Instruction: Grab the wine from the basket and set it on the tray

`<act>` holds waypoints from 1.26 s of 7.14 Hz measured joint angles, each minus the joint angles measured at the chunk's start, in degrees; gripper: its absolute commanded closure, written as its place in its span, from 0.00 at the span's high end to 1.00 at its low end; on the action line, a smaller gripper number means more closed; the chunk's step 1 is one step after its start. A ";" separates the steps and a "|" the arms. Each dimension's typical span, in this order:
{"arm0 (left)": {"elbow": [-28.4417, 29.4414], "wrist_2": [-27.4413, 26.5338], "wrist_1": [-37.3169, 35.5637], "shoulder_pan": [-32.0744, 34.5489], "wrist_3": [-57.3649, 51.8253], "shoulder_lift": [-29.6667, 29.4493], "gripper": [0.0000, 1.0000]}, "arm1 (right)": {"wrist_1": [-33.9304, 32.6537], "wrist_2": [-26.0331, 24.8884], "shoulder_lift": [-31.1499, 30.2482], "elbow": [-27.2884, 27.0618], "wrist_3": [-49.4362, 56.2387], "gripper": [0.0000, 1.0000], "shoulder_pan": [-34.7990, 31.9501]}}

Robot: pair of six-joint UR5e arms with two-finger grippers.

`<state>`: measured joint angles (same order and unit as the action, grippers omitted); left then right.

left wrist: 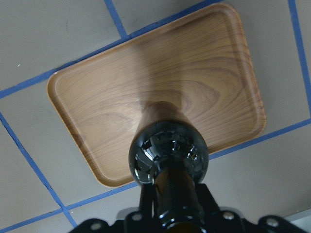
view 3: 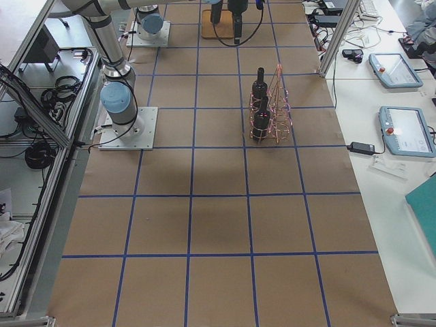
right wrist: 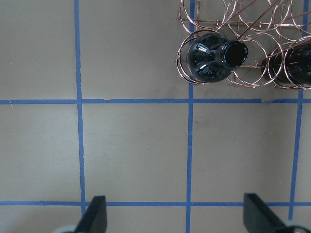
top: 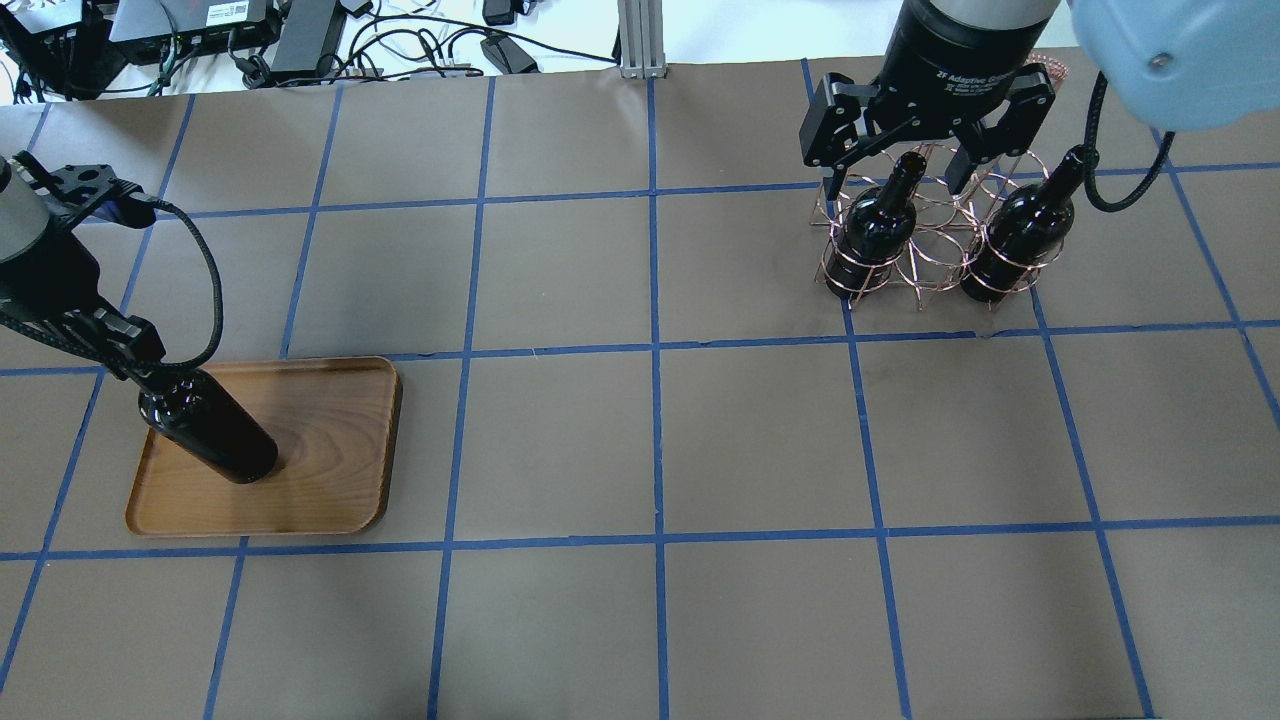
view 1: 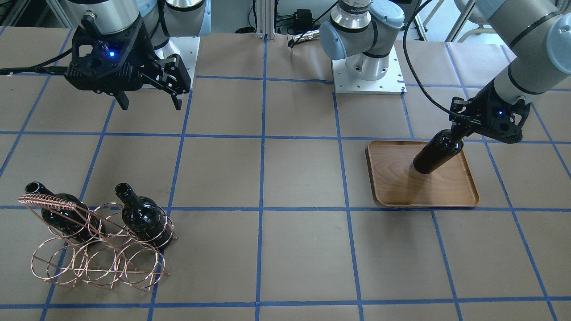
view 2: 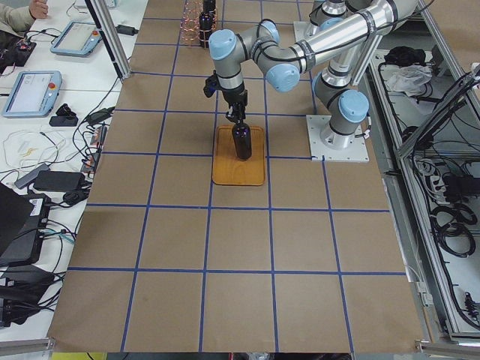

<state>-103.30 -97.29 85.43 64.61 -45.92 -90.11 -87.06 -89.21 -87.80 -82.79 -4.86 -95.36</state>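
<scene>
My left gripper point(view 1: 459, 128) is shut on the neck of a dark wine bottle point(view 1: 438, 151) and holds it upright over the wooden tray point(view 1: 446, 191). Its base is at or just above the tray; I cannot tell if it touches. The left wrist view looks down the bottle point(left wrist: 167, 155) onto the tray point(left wrist: 121, 97). The copper wire basket point(view 1: 102, 263) holds two more bottles point(view 1: 142, 218) point(view 1: 62, 214), standing neck up. My right gripper point(view 1: 147, 100) is open and empty, high over the table on the robot's side of the basket point(right wrist: 233, 29).
The table is brown paper with a blue tape grid. The arm bases point(view 1: 368, 76) stand at the robot's edge. Cables and devices point(top: 300, 40) lie beyond the far edge. Tray and basket are far apart, with bare table between them.
</scene>
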 measured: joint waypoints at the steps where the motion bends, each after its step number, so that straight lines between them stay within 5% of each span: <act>1: 0.01 0.05 -0.18 -0.12 -0.01 -0.36 0.40 | 0.03 0.00 0.00 0.00 -0.04 1.00 0.00; 2: 0.05 0.07 -0.29 -0.15 0.08 -0.57 0.88 | 0.04 0.00 0.00 0.00 -0.05 1.00 0.01; 3: 0.16 0.09 -0.33 -0.16 0.21 -0.61 1.00 | 0.04 0.00 0.00 0.00 -0.05 1.00 0.05; 9: 6.49 0.08 10.51 2.24 13.86 6.33 1.00 | 0.12 0.00 -0.01 0.00 -0.06 1.00 0.17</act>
<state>-96.81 -97.21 95.94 66.85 -32.06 -83.77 -86.94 -89.21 -87.81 -82.79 -4.92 -95.19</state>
